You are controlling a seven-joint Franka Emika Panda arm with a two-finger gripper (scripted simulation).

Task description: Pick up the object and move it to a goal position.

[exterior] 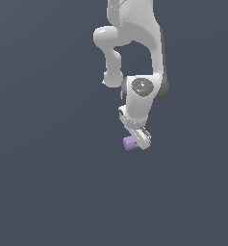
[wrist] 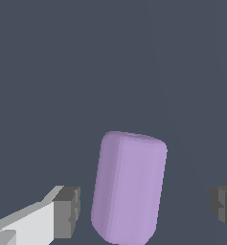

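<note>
The lavender cylinder [wrist: 128, 189] stands between my two fingers in the wrist view, with a gap to the pad on each side. It is closer to one dark pad [wrist: 68, 213] than to the other [wrist: 225, 208]. My gripper [wrist: 146, 210] is open and touches nothing. In the exterior view the cylinder [exterior: 129, 143] shows at the tip of the white gripper [exterior: 136, 141], partly covered by it on the exterior view's right. The arm comes down from the top of that view.
A plain dark grey-blue surface [exterior: 48, 182] fills the background in both views. No other objects, edges or goal marker show.
</note>
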